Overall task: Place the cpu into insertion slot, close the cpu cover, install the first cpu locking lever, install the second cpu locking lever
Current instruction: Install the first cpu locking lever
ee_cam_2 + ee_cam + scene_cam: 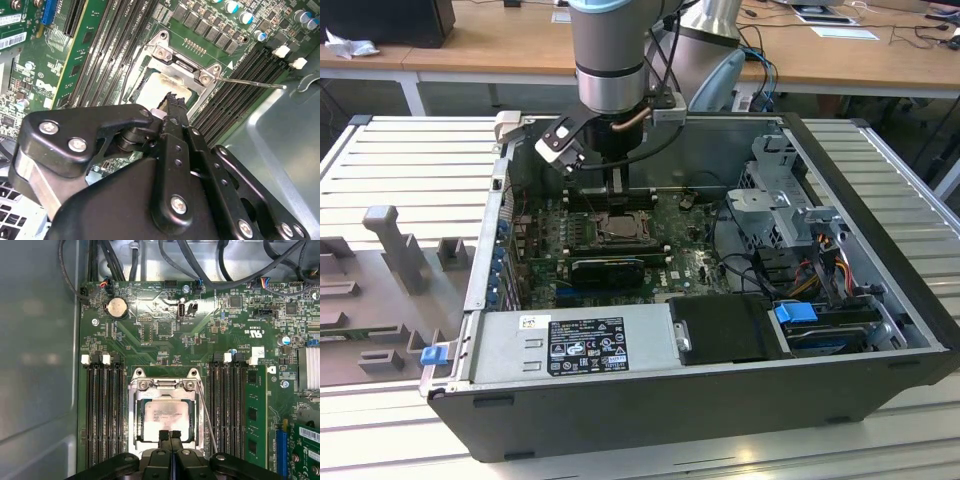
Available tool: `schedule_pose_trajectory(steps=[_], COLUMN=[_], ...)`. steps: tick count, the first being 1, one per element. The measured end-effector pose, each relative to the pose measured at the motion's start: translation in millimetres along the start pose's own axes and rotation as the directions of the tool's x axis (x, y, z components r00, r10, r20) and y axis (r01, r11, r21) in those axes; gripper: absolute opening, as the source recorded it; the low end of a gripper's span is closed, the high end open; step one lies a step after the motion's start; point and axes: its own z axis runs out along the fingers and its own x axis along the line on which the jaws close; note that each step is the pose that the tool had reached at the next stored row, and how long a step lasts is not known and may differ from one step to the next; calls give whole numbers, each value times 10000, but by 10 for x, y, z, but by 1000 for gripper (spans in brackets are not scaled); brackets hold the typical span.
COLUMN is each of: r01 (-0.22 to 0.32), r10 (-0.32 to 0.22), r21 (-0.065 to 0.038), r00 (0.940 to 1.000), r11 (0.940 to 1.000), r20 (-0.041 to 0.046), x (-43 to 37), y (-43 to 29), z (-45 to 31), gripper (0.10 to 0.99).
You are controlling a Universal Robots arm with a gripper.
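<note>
Silver cpu cover (133, 415) — flat (framing pale cpu (167, 414)).

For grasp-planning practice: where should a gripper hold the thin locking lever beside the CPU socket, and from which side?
Probably near the free end of the locking lever, away from its pivot by the cpu cover. It is a thin rod beside the memory slots, so come from above, pinching across it.

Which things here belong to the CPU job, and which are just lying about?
Job: cpu; cpu cover around it; locking lever sticking out; gripper at the socket's edge.
Lying about: memory slots; coin battery; power supply.
</note>
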Motion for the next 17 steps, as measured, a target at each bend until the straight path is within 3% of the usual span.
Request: schedule_pose_trajectory(steps=[11, 17], r01=[0, 0], r10=[0, 0], r21=[1, -1], r00=[10000, 10000], r11=[10000, 10000], r20=[6, 8], x=[2, 4], y=[7, 16], z=[-109, -239], gripper=[106, 106])
